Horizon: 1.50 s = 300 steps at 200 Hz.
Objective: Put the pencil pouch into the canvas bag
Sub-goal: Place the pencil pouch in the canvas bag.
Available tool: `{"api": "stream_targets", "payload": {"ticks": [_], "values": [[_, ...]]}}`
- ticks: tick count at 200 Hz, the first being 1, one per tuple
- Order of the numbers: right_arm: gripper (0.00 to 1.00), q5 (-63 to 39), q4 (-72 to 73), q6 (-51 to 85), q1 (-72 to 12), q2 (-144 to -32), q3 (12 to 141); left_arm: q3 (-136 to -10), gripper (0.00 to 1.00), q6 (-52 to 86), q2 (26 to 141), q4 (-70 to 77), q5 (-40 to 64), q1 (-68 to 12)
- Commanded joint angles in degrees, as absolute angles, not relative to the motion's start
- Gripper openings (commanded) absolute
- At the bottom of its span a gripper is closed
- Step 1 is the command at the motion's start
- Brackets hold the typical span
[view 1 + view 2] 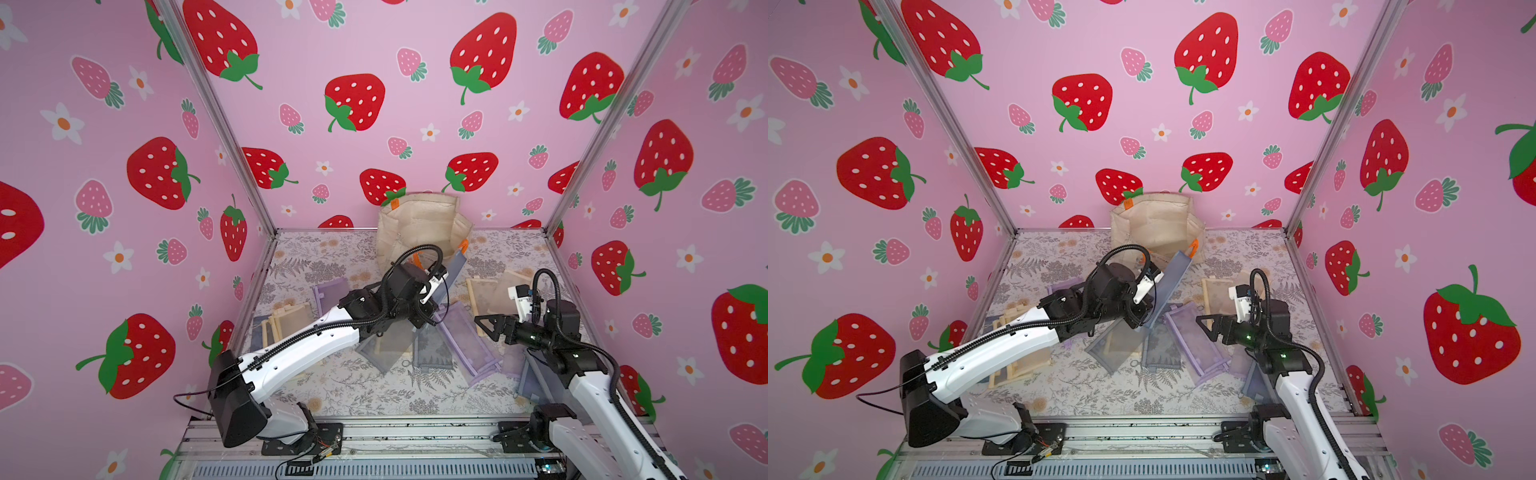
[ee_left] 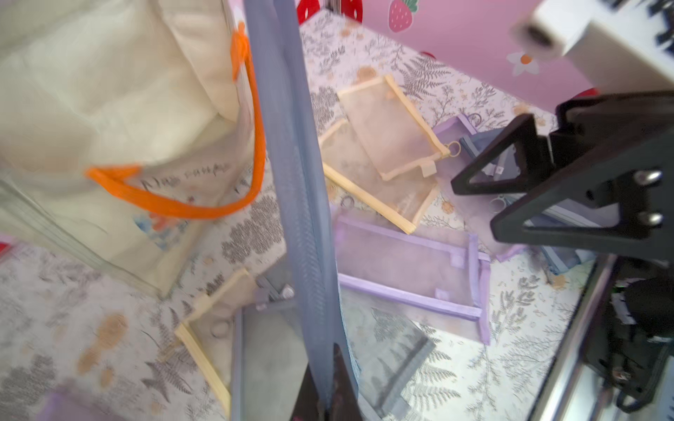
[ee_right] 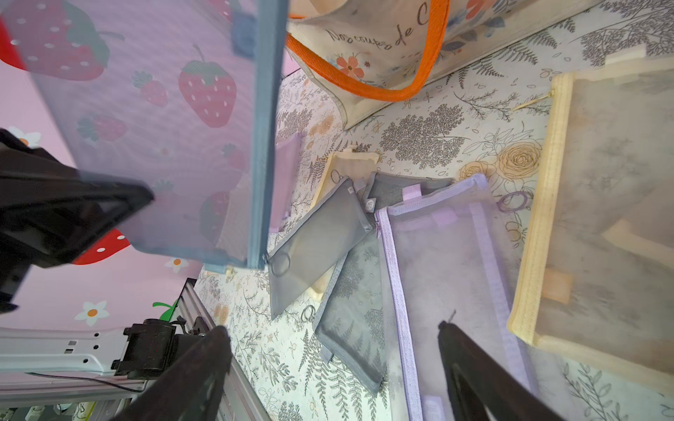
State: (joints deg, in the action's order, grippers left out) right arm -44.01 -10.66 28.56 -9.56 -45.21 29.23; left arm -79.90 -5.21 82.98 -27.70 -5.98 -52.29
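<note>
Where closest to the base rail, shows the right gripper [image 3: 332, 326] spread wide, holding nothing, hovering over a lilac mesh pouch [image 3: 448, 273] and a grey mesh pouch [image 3: 317, 240] on the floral table [image 1: 365, 395]. Beside these, finds a cream mesh pouch [image 3: 601, 204] lying flat, with more pouches overlapping around it.

Further in, has the left gripper [image 1: 430, 313] clamped tight on the lower end of the blue pencil pouch [image 1: 451, 270], held clear of the table and tilted, its upper end just beside the bag's front wall, outside it.

Farthest back, by the strawberry wall, sets the canvas bag [image 1: 419, 224] upright, orange handle [image 3: 412, 84] drooping down its front, small orange tab [image 1: 395, 203] at an upper corner. Reads cursive "Nos coups de C" on the front beside a flower print, the rest cut off by the handle.
</note>
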Motion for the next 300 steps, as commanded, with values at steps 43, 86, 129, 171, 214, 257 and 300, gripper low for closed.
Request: {"api": "stream_targets", "payload": {"ticks": [43, 86, 129, 171, 214, 257, 300], "values": [[0.95, -46.6, -10.8, 27.5, -8.9, -46.1, 32.4, -100.4, 0.0, -38.4, 96.0, -23.8, -16.2, -47.9], [0.95, -47.0, -10.7, 27.2, -8.7, -46.4, 32.6, -106.7, 0.0, -44.9, 103.9, -13.9, -7.0, -41.8], [0.95, -46.9, -10.3, 26.8, -8.4, -47.4, 32.4, -113.6, 0.0, -49.9, 111.7, -11.6, -4.2, -39.4], [0.95, -46.5, -9.4, 27.2, -8.2, -48.3, 32.4, -114.3, 0.0, -50.5, 111.5, -11.4, -1.6, -39.3], [0.95, -45.8, -9.4, 26.7, -8.1, -49.6, 32.9, -112.6, 0.0, -51.0, 108.6, -9.6, 1.2, -37.5], [0.95, -45.7, -8.8, 27.4, -8.1, -49.7, 32.8, -113.7, 0.0, -50.8, 111.7, -8.9, 3.1, -34.8], [0.95, -44.8, -9.6, 27.0, -8.0, -48.9, 32.4, -114.8, 0.0, -51.8, 116.3, -11.2, 4.3, -32.3]]}}
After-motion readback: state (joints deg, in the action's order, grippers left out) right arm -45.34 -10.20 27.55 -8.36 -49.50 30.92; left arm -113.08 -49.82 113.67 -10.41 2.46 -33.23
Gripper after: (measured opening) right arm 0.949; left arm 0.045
